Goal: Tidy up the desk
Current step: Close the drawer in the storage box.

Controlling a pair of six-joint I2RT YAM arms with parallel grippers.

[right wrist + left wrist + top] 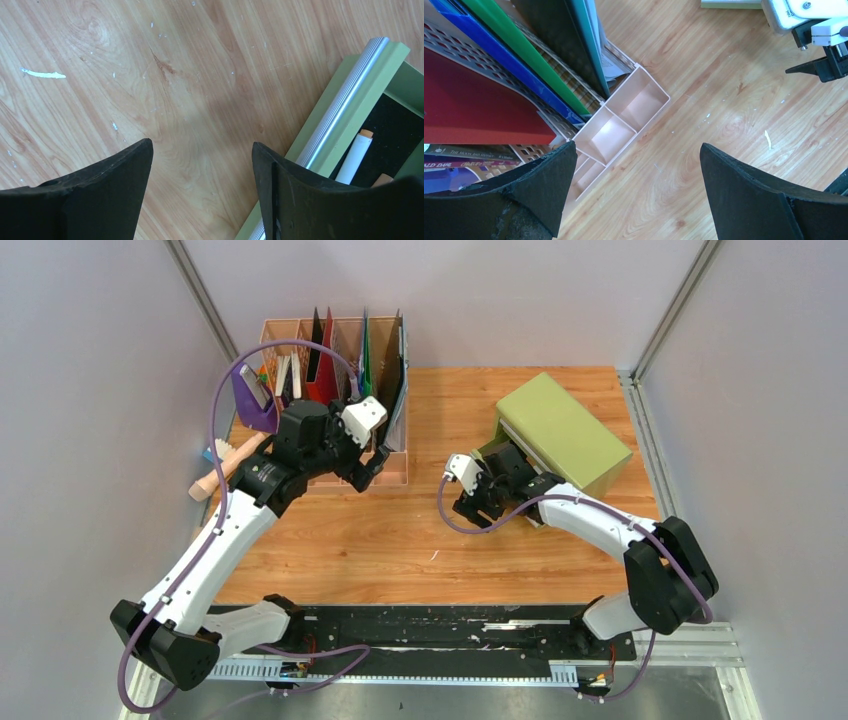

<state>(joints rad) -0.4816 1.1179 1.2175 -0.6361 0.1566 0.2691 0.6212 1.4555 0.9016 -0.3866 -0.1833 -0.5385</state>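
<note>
The desk is a light orange-brown wooden top. My left gripper hangs open over the front corner of a pink file organizer. In the left wrist view its fingers frame bare wood beside the organizer's small front compartments. My right gripper is open just left of the green drawer cabinet. In the right wrist view nothing lies between its fingers. Its right finger is close to the drawer's silver handle rail. The drawer stands pulled out, with a white pen inside.
The organizer holds upright folders and books, among them red, blue and green. A wooden-handled tool and a purple object lie at the desk's left edge. Grey walls close in three sides.
</note>
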